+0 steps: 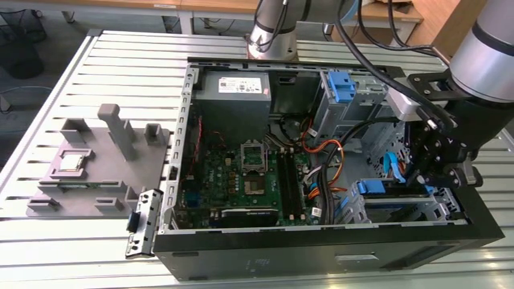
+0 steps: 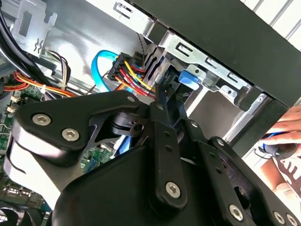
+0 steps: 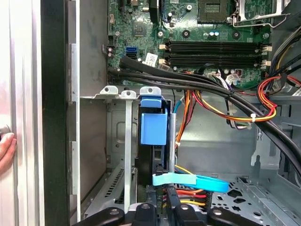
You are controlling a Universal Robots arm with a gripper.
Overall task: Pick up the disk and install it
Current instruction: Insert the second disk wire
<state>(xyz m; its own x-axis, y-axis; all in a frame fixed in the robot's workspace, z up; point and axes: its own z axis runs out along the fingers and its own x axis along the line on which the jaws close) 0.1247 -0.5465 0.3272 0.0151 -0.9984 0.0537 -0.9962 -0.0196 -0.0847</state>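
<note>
Disk [image 3: 154,128] sits upright in the drive bay [image 3: 123,155], tool [image 1: 434,174] beside it.

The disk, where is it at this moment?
In the first wrist view the disk stands on edge in the metal drive bay, just above the gripper, below the motherboard.

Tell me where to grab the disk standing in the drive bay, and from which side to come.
Grip the disk by its blue end tab, coming through the open side of the case. It stands on edge between the drive bay walls, so its flat faces look boxed in.
</note>
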